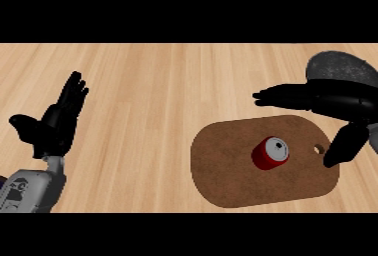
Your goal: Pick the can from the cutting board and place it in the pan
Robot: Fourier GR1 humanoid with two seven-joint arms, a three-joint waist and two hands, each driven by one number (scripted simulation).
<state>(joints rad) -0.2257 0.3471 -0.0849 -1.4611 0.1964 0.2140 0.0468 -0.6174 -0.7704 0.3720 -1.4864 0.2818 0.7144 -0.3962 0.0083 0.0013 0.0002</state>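
Where the view's left edge begins, one grey forearm comes up from the lower corner. Its black left hand stands open, fingers straight and pointing up, thumb out to the side. It holds nothing and touches nothing, resting well apart from the board.

Pale wooden counter fills the ground, planks running up and down the view.

Right of centre: one brown cutting board, rounded corners, lying flat. One small hanging hole near its right end.

One red can on the board, silver top facing up, tilted slightly as seen from above. It sits right of the board's middle, just left of the hole. Nothing touches it.

Right hand, black, hangs over the board's upper right corner. Fingers extended leftward, relaxed, above the can's far side. Thumb points down beside the hole, near the can but apart from it. Hand unclenched, grasping nothing.

One dark speckled pan at the upper right, mostly hidden behind the right hand; only its rounded upper part shows. Cannot tell whether pan and board touch.

Count: two hands, one board, one can, one pan.
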